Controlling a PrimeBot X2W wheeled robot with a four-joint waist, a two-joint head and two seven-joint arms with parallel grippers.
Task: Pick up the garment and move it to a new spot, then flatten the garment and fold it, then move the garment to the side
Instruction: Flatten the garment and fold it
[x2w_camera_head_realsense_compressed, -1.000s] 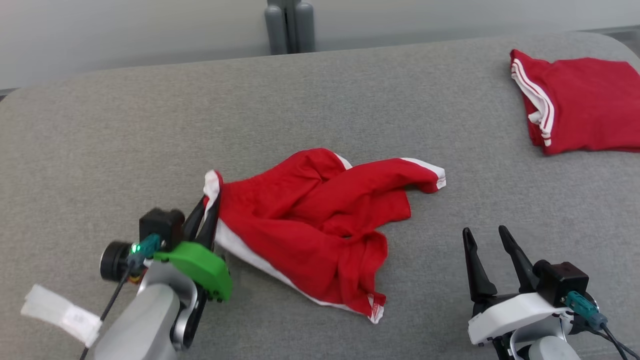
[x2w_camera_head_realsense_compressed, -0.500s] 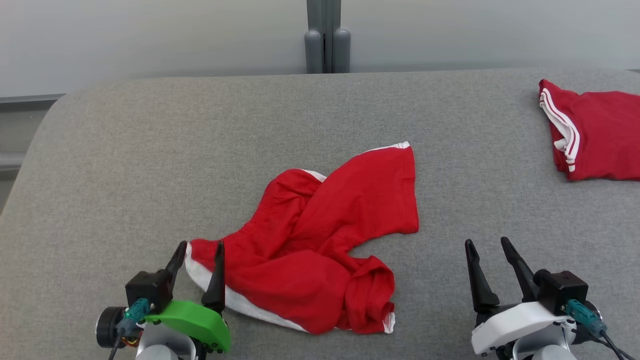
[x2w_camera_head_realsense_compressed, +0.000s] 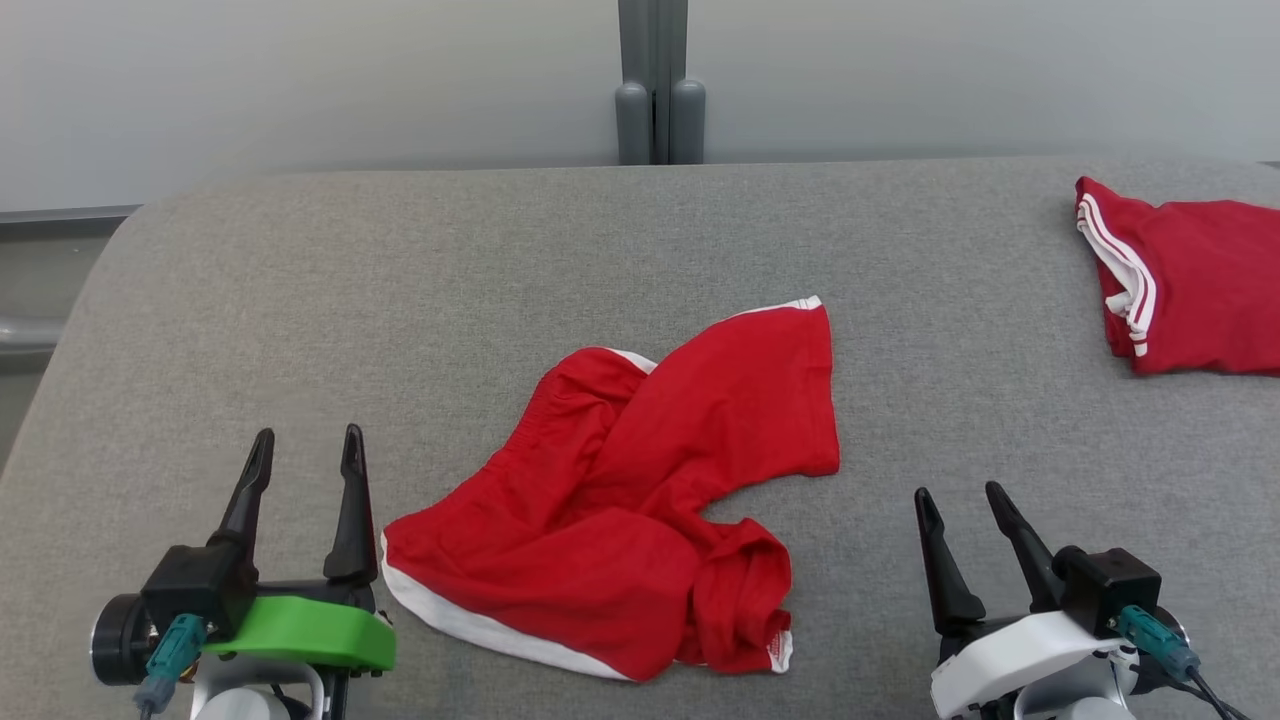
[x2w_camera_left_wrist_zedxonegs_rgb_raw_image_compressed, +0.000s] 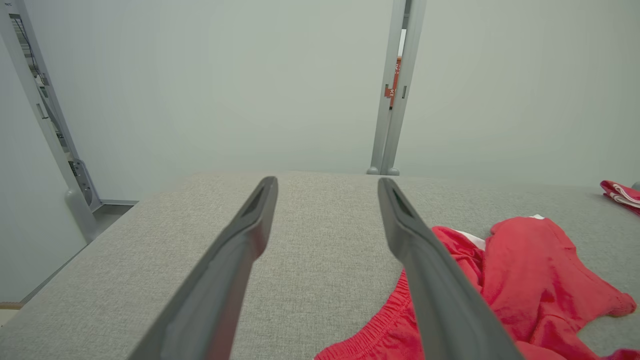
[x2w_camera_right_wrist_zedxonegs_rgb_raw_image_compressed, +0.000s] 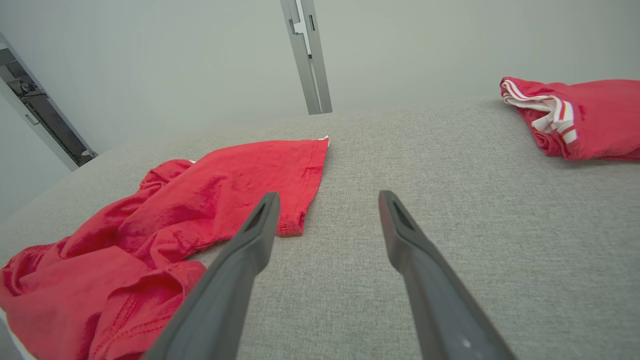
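The garment, red shorts with white trim, lies crumpled in the middle of the grey padded table; one leg stretches up and right. It also lies at the right of the left wrist view and at the left of the right wrist view. My left gripper stands open just left of the garment's white-edged corner, with nothing between its fingers. My right gripper stands open to the garment's right, well apart from it, empty too.
A second red garment with white stripes lies folded at the table's far right edge, also in the right wrist view. A grey post rises behind the table. Bare grey surface lies left and right of the crumpled garment.
My left gripper has opened, let go of the garment's white-edged corner and drawn back to the left. The garment now lies lower and flatter. The head camera shifted between frames.
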